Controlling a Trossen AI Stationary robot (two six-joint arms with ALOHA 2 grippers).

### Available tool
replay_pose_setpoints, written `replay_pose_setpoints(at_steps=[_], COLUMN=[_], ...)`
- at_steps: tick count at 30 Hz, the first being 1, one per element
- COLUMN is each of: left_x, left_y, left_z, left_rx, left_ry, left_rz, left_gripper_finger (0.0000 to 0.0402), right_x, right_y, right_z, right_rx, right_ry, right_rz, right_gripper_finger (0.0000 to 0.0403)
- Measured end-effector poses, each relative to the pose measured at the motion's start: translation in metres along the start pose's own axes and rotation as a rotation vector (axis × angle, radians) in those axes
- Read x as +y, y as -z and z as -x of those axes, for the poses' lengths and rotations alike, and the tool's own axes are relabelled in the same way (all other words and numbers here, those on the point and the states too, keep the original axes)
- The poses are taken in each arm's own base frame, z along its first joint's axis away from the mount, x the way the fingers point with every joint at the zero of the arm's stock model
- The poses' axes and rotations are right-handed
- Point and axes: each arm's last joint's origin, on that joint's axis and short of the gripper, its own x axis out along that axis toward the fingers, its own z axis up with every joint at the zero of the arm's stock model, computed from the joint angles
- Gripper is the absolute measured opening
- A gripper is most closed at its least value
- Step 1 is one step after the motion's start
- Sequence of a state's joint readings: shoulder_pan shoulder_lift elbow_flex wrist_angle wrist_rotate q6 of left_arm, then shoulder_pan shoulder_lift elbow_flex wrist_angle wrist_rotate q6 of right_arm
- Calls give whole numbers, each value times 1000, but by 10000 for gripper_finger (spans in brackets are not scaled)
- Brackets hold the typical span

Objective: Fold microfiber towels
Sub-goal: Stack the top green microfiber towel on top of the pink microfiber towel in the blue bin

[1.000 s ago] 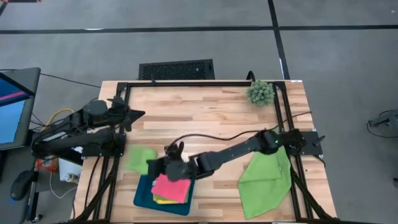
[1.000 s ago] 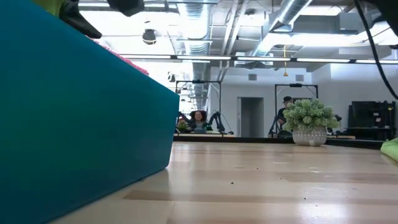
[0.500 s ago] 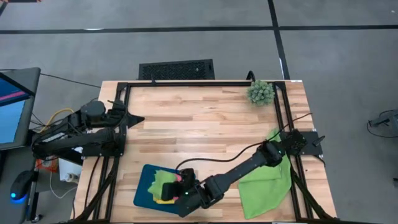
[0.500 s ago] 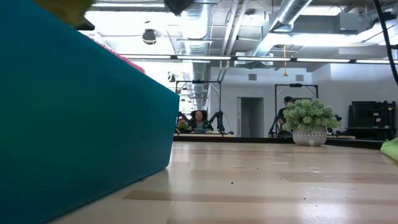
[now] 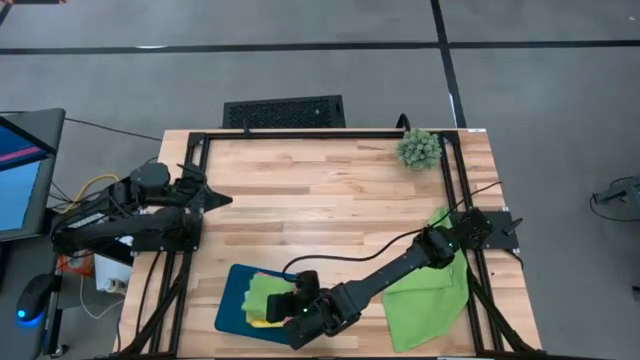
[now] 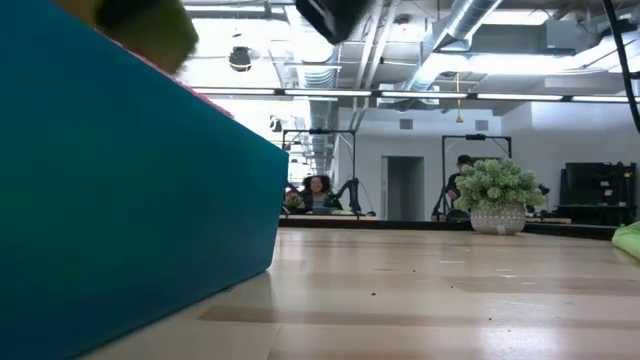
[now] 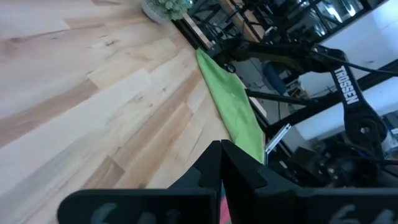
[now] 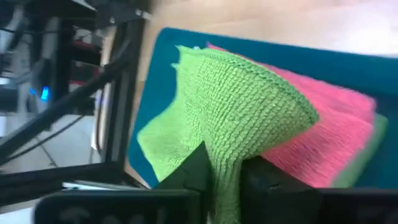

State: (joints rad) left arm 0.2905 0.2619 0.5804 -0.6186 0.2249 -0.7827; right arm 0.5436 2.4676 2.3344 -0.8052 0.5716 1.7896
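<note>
since a second ago our right gripper [image 5: 290,300] has swung over the teal tray [image 5: 228,310], pinching a limp, light green towel [image 8: 230,118] by its fold; left gripper [image 5: 222,199] closed, idle.

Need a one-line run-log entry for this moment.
right gripper: shut on green towel, over teal tray | pink towel: in tray | left gripper: shut, idle at table's left edge | loose green towel: table right
</note>
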Motion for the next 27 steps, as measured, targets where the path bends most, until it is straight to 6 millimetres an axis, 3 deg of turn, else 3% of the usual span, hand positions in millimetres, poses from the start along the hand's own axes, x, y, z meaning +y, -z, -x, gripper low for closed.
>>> replay_pose_setpoints(at_steps=[7, 12, 19, 27], left_x=[-1, -1, 0, 3], left_y=[1, 1, 2, 5], left_z=[0, 0, 0, 0], left_rx=[8, 3, 2, 33], left_ry=[5, -2, -15, -53], left_rz=[-13, -24, -37, -36], left_gripper_finger=[0, 0, 0, 0], right_x=[-4, -6, 1, 25], right_y=[0, -9, -22, -20], right_z=[-2, 3, 25, 71], right_rx=[142, 122, 70, -260], right_ry=[73, 125, 130, -89], right_rz=[61, 94, 136, 390], right_gripper_finger=[147, 180, 178, 154])
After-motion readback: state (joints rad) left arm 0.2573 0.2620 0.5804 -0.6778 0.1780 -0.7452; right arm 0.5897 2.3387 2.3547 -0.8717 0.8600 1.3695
